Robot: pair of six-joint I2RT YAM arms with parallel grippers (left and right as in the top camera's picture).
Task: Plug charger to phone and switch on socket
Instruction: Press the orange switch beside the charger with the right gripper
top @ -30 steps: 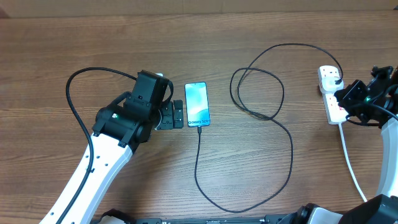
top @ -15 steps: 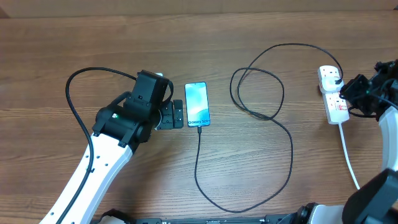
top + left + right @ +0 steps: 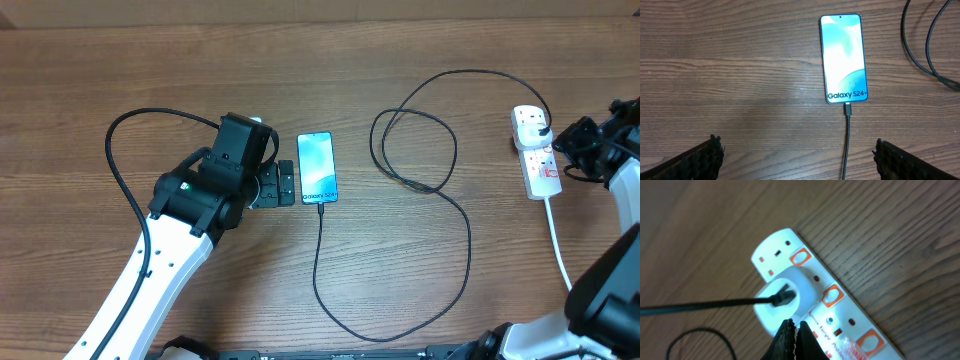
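Observation:
The phone (image 3: 317, 167) lies flat mid-table with its light-blue screen lit; it also shows in the left wrist view (image 3: 842, 59). The charger cable (image 3: 455, 215) runs from the phone's lower end in loops to the socket (image 3: 538, 165), a white strip at the right. Its connector tip (image 3: 847, 109) sits in the phone. In the right wrist view the cable's black end (image 3: 785, 297) enters a white adapter on the socket (image 3: 850, 315). My left gripper (image 3: 288, 184) is open and empty just left of the phone (image 3: 800, 160). My right gripper (image 3: 566, 140) is shut and empty, its tips close above the socket (image 3: 792, 335).
The socket's thick white cord (image 3: 560, 250) runs toward the front right edge. The left arm's own black cable (image 3: 120, 150) arcs over the table at the left. The socket's switches are orange-red (image 3: 832, 295).
My right gripper has come down lower by the socket. The left arm, phone and cable have not moved.

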